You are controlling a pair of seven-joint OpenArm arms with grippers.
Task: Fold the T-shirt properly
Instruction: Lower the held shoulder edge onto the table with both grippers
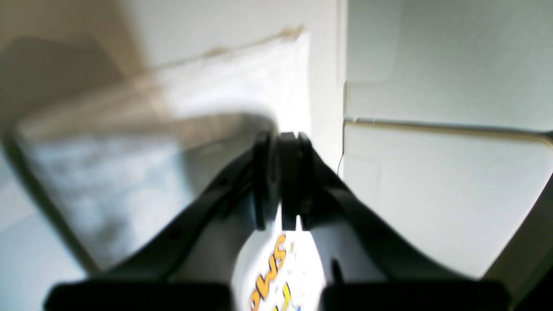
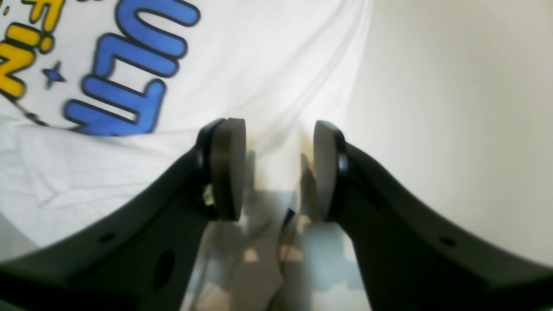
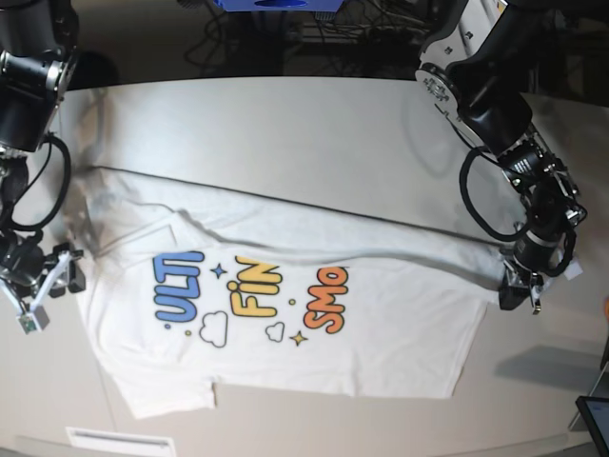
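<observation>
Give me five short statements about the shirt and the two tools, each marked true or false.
1. The T-shirt lies print side up on the table. True.
2. The right tool is clamped shut on cloth. False: its pads stand apart, with nothing between them.
3. The left tool has its pads nearly together. True.
4. The shirt is already a small neat square. False: it is spread wide, with one long fold.
5. The blue lettering lies nearest the left tool. False: it lies near the right one.

I see the right gripper with jaws apart, nothing between the pads. T-shirt lies below, blue "ULT" and yellow lettering upper left, bare table right.
</observation>
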